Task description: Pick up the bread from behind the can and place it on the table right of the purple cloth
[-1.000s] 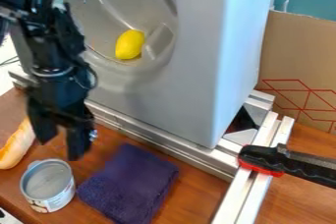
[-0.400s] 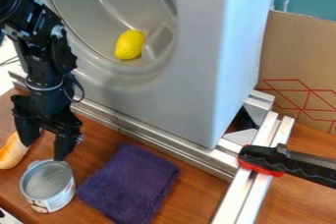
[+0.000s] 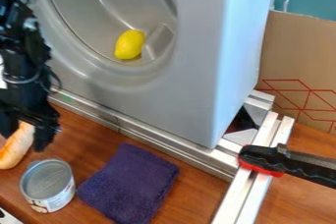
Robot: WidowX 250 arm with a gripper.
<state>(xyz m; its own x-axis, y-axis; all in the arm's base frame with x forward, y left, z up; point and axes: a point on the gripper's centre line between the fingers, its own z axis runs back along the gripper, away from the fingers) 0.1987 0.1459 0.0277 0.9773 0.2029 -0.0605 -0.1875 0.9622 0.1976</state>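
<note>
- Leftward shift: the black two-finger robot gripper (image 3: 25, 140) has moved toward the left edge since the earlier frames, away from the space above the can. Its fingers are spread apart, and nothing looks clamped between them.
- Just below it, at far left, lies an elongated, golden-brown bread roll (image 3: 17, 147), slanting across the brown wooden tabletop (image 3: 197, 192). Part of the roll shows in the gap between the fingers, so the change brings the open gripper to the bread; whether they touch, I cannot tell.
- Next, near the bottom left, a silver metal can with a pale label (image 3: 58, 198) stands upright, just beside the roll, where it was before.
- Right of the can, a folded dark purple cloth (image 3: 131, 183) lies flat, unmoved.
- Behind the cloth, a bright yellow lemon (image 3: 130, 44) rests inside the round opening of a large grey appliance (image 3: 190, 85), also unchanged.
- At right, a black and red clamp (image 3: 263, 159) lies across silver metal rails (image 3: 238, 196), with a brown cardboard box (image 3: 295, 53) behind.
</note>
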